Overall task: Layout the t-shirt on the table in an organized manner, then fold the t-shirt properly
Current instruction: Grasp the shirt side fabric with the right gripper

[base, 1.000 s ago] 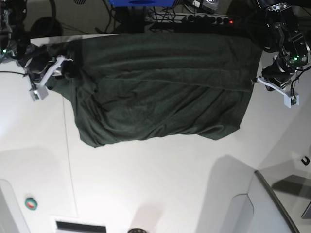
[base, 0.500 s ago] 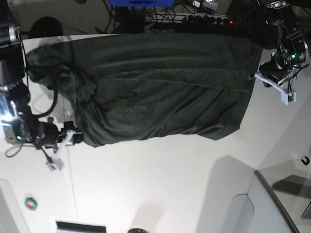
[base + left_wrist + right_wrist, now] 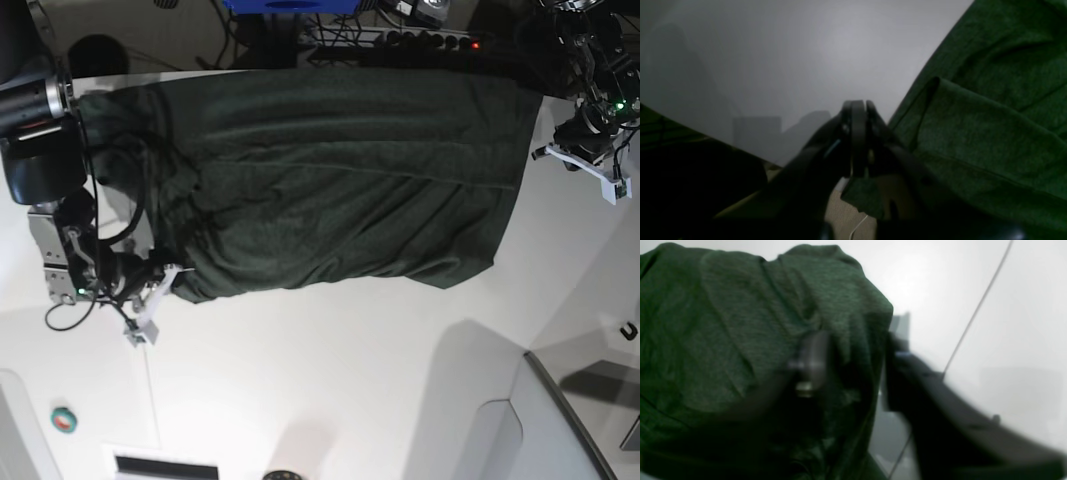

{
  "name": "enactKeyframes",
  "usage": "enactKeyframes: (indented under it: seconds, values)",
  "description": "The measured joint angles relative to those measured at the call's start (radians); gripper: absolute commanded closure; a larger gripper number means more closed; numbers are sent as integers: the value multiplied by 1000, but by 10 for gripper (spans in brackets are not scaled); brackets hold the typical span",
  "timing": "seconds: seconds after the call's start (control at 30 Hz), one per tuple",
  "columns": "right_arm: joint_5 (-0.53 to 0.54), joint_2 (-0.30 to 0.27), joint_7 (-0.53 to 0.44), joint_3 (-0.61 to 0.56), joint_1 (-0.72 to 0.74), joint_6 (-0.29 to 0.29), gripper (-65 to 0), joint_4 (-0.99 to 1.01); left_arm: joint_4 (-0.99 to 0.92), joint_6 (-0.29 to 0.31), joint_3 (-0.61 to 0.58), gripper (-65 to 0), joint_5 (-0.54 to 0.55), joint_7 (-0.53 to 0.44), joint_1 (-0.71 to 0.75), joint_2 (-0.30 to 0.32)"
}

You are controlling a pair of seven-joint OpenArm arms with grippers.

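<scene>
Two black grippers at opposite sides of a spread green shirt

The right gripper (image 3: 853, 373) has its smooth black fingers either side of a bunched corner of the t-shirt (image 3: 340, 180); the blur hides whether they pinch it. The left gripper (image 3: 857, 110) is pressed together, just beside the hem. The soft, heathered, wrinkly dark green cloth lies broad on the glossy white table (image 3: 330, 380), crossed by a thin dark seam. Dark cables lie beyond.
</scene>
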State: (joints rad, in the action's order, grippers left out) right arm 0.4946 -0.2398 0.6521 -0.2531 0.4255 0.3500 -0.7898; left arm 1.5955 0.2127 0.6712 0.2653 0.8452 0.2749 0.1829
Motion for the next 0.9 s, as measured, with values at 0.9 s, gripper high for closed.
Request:
enactKeyframes:
  seconds: [0.9]
  values:
    - [14, 11, 323, -5, -584, 3, -6, -1088, 0, 0, -7, 0, 0, 0, -6, 1]
